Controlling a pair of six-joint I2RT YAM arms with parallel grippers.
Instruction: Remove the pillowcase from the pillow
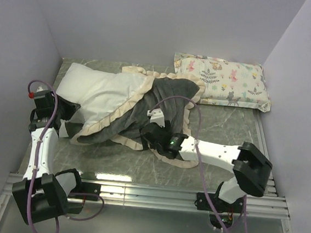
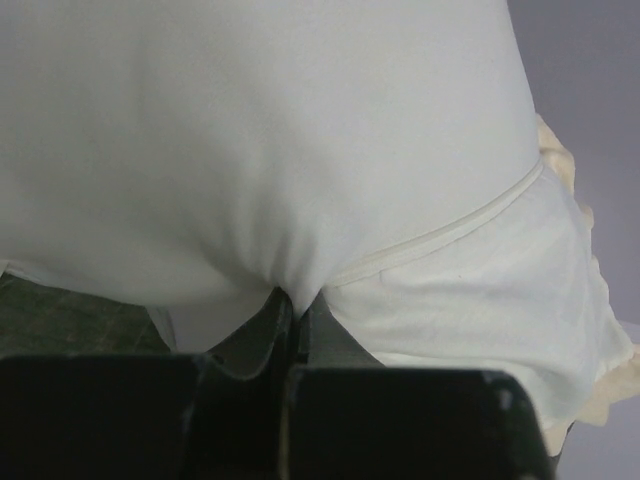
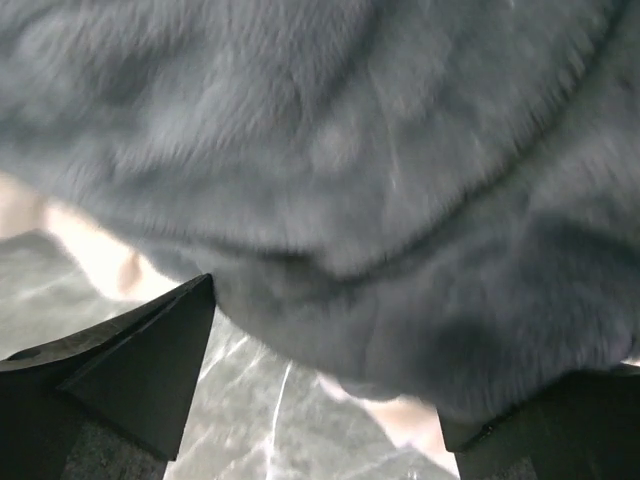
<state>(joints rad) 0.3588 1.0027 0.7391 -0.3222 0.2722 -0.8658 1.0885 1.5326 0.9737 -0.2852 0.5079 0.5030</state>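
Beyond the pillowcase point(image 1: 171, 93) lies a printed pillow point(image 1: 222, 81); left end effector point(image 2: 292, 305) pinches the pillow point(image 1: 92, 88), right end effector point(image 3: 325, 360) gapes wide.

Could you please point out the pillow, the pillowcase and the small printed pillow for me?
pillow point(image 1: 78, 84): top external view, its bare white left end.
pillowcase point(image 1: 172, 88): top external view, its dark grey plush outside.
small printed pillow point(image 1: 222, 81): top external view, middle of its top.
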